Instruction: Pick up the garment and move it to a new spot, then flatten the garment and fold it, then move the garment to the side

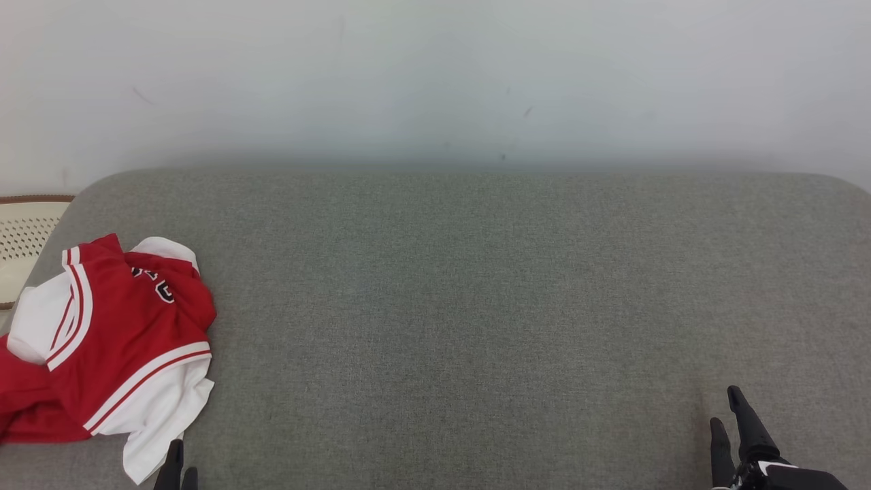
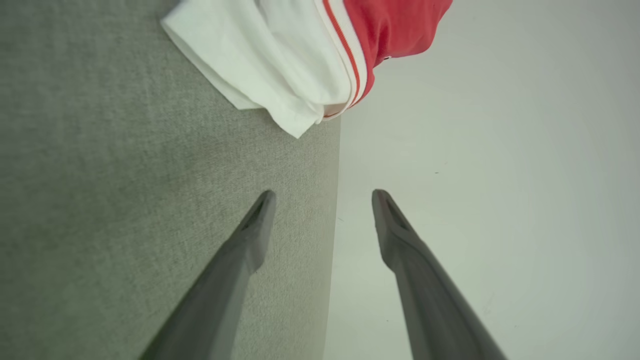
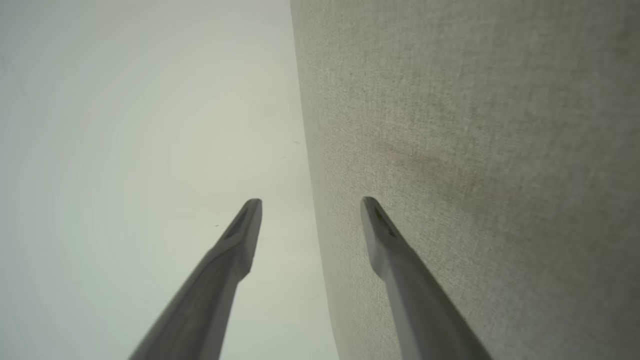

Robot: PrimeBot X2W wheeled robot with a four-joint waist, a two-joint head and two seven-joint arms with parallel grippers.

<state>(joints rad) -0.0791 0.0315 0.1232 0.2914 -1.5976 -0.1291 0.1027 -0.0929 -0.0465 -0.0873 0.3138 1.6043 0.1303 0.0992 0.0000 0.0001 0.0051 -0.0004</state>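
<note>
— One large thing first: what is it?
— It is the grey cushion (image 1: 476,306). Its woven cloth takes most of the head view, and a pale surface (image 1: 435,82) lies beyond its far edge.
— Where is the garment?
— The garment (image 1: 116,340) is red and white. It lies crumpled on the cushion at the far left, and part of it goes past the left edge of the view. Nothing holds it.
— Is there any container?
— Yes, a basket (image 1: 24,238), cream with small holes and a brown rim. It is just beyond the cushion's left corner, near the garment. Only a part shows, so I cannot tell what is inside.
— And the grippers?
— The left gripper (image 1: 181,469) is at the bottom edge, just beside the white hem. In the left wrist view the hem lies ahead of the fingertips, apart from them. The fingers are spread, with nothing between them. The right gripper (image 1: 725,406) is at the lower right over bare cushion, well apart from the garment. Its fingers are spread too and grasp nothing.
</note>
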